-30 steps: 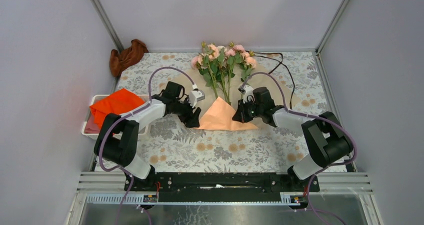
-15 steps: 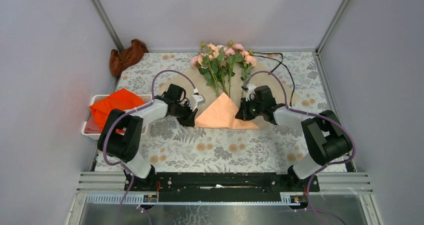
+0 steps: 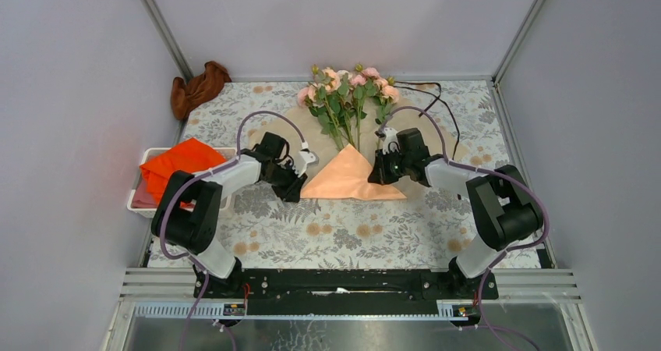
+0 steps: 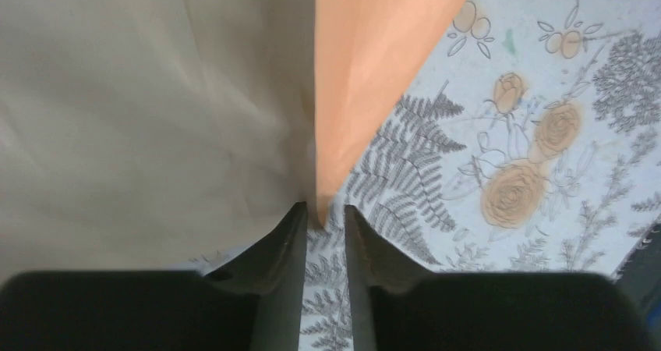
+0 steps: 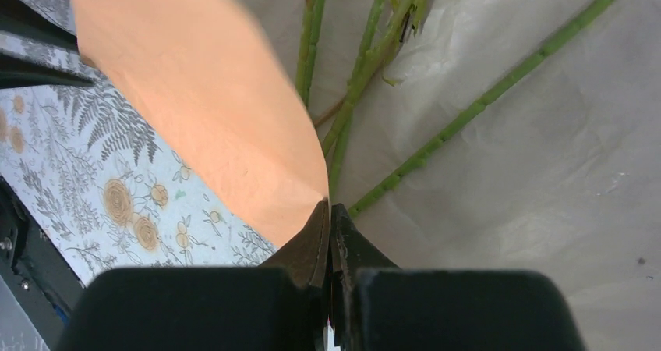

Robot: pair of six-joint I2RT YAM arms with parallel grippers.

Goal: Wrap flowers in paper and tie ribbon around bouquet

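Folding paper (image 3: 348,181) at mid table (image 3: 351,238) | left gripper (image 4: 325,212) has just closed narrow on its left corner, right gripper (image 5: 330,213) pinches the right corner | fold has slid toward flowers (image 3: 347,93) by the far edge | wrapping can start

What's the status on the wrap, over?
Right hand shut on paper corner. Left hand nearly closed at opposite corner, grip unclear. Fold covers stem ends of flowers. Nothing seen blocking.

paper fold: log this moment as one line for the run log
step: paper folded over stems of flowers | left tool: narrow around left corner | right tool: shut on right corner
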